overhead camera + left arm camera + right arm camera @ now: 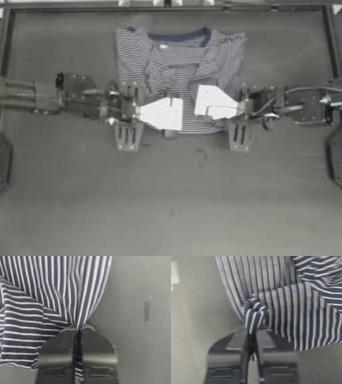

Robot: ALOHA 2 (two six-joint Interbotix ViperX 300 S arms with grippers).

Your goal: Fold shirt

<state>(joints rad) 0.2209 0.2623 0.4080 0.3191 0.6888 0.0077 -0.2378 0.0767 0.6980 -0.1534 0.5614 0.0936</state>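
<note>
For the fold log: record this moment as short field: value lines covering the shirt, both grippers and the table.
shirt: striped shirt lies on the table, navy collar toward the far edge, sides already folded in
left gripper: left gripper at the shirt's lower left edge, jaws shut on a pinch of fabric
right gripper: right gripper at the lower right edge, jaws shut on a bunched fold
table: dark table, bare in front of the shirt
fold stage: bottom hem gripped at both sides, not yet brought up to the collar
</note>
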